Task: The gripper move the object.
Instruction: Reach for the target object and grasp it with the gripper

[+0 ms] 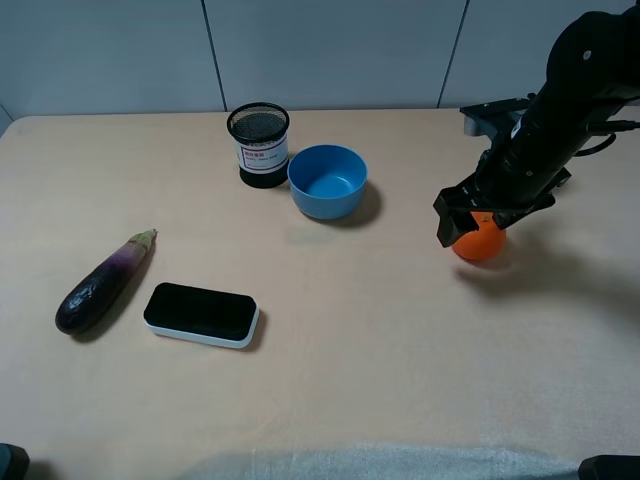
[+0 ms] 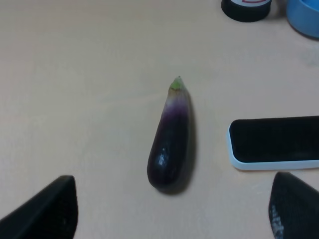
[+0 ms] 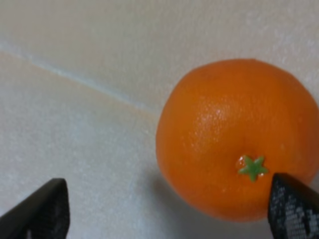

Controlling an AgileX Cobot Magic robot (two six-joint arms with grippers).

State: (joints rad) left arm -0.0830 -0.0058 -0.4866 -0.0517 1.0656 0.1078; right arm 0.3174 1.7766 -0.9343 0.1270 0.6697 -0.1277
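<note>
The object, a small orange mandarin [image 1: 480,241] with a green stem star, rests on the beige table at the right. My right gripper [image 1: 478,223] hovers right over it, open. In the right wrist view the mandarin [image 3: 237,137] lies between the two black fingers, close against one finger [image 3: 294,209] and far from the other [image 3: 42,211]. My left gripper [image 2: 172,209] is open too, its fingers spread wide above the table near a purple eggplant [image 2: 172,142]. The left arm itself is out of the exterior high view.
A purple eggplant [image 1: 103,283] and a black-and-white flat device [image 1: 201,314] lie at the front left. A blue bowl [image 1: 327,180] and a black mesh cup [image 1: 258,145] stand at the back middle, left of the mandarin.
</note>
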